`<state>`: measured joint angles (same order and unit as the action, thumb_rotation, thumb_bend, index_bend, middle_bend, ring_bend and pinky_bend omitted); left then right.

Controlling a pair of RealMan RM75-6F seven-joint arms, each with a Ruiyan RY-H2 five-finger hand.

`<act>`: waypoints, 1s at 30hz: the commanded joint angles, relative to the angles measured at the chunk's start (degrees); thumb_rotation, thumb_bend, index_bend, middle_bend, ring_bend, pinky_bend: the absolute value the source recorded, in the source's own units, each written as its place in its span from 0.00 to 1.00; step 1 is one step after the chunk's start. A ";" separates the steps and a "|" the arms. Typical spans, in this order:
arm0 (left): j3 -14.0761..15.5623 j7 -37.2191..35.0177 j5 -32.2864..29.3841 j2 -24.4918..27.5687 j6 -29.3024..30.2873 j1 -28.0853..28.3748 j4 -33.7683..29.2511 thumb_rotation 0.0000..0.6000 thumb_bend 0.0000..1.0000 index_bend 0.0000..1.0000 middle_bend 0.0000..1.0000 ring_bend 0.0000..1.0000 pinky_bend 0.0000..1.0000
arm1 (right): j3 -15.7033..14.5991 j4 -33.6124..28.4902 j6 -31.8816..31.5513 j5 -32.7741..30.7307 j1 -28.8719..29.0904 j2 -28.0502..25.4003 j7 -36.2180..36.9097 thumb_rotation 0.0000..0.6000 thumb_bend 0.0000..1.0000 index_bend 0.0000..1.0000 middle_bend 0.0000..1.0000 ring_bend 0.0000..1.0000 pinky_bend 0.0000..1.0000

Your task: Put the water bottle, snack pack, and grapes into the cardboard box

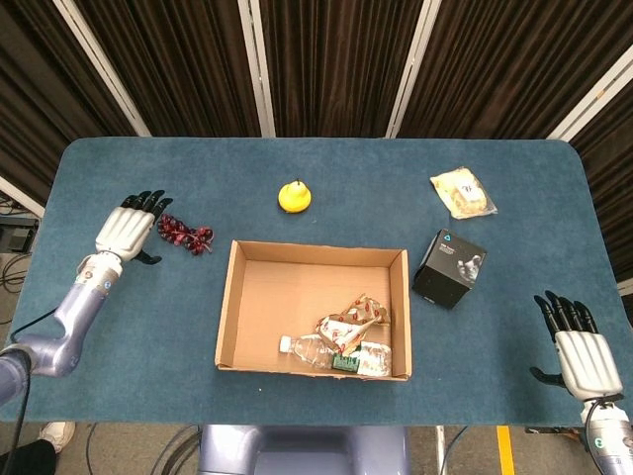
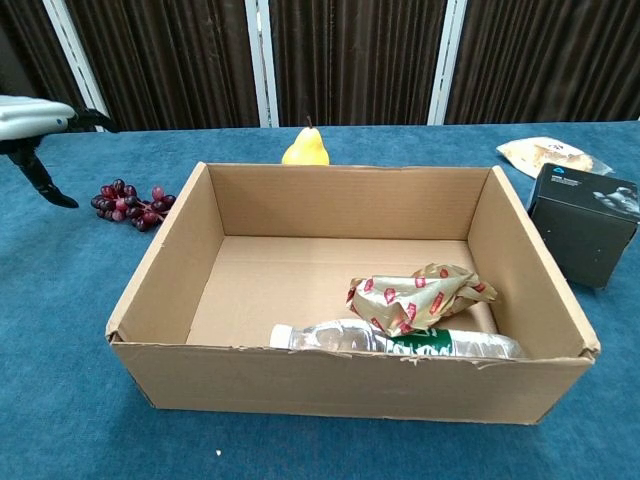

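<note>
Grapes [image 1: 184, 234]: a dark red bunch lying on the blue table [image 1: 326, 168], left of centre in the head view and in the left middle of the chest view; not yet in the box. Left hand [image 1: 126, 228]: just beside the bunch on its left, above the cloth, fingers spread and holding nothing; no contact with the fruit can be made out.

Cardboard box [image 1: 227, 297]: open-topped, lower centre of the head view, near the grapes on their lower right. Water bottle [image 2: 400, 341]: on its side along the near wall inside the box. Snack pack [image 2: 415, 296]: crumpled gold and red wrapper, resting against the bottle in the right half of the box.

Right hand [image 1: 579, 351]: lower right corner of the head view, released, fingers apart, well apart from all items.

Other items: yellow pear [image 1: 294, 196] above the box; black carton [image 1: 448, 269] to the box's right; pale food bag [image 1: 462, 192] at upper right.

Assessment: two of three items appear stowed; the grapes are the step in hand. The next move calls for the left hand to shift right over the bunch, lower, and close around it loosely enough not to crush it, then carry it over the box's left wall
</note>
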<state>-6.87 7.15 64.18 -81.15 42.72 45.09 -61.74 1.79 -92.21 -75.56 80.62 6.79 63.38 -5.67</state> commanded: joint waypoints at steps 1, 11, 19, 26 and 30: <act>-0.34 -2.23 -0.08 -4.89 -3.78 2.15 6.52 1.00 0.09 0.11 0.00 0.00 0.11 | 0.17 0.12 0.56 -0.59 0.24 0.21 -0.39 1.00 0.03 0.00 0.00 0.00 0.00; -0.32 -6.63 2.08 -12.11 -10.40 5.53 18.14 1.00 0.10 0.17 0.02 0.00 0.11 | 0.78 0.78 2.58 -2.57 1.14 0.55 -0.68 1.00 0.03 0.00 0.00 0.00 0.00; -0.03 -9.01 3.75 -15.76 -12.46 6.56 23.63 1.00 0.22 0.44 0.25 0.19 0.27 | 0.73 0.94 3.00 -2.74 1.30 0.47 -0.46 1.00 0.03 0.00 0.00 0.00 0.00; -1.23 -10.60 5.16 -19.25 -5.18 5.31 27.67 1.00 0.45 0.75 0.53 0.44 0.46 | 0.49 0.56 2.92 -2.45 1.25 0.24 -0.59 1.00 0.03 0.00 0.00 0.00 0.00; -1.37 -10.62 5.80 -20.57 -1.58 4.29 29.24 1.00 0.62 0.87 0.63 0.52 0.52 | 0.18 0.24 2.64 -1.88 1.09 0.05 -0.46 1.00 0.03 0.00 0.00 0.00 0.00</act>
<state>-7.99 -3.24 69.43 -100.68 39.26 50.15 -33.60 2.04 -91.91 -72.87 78.66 7.92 63.47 -6.15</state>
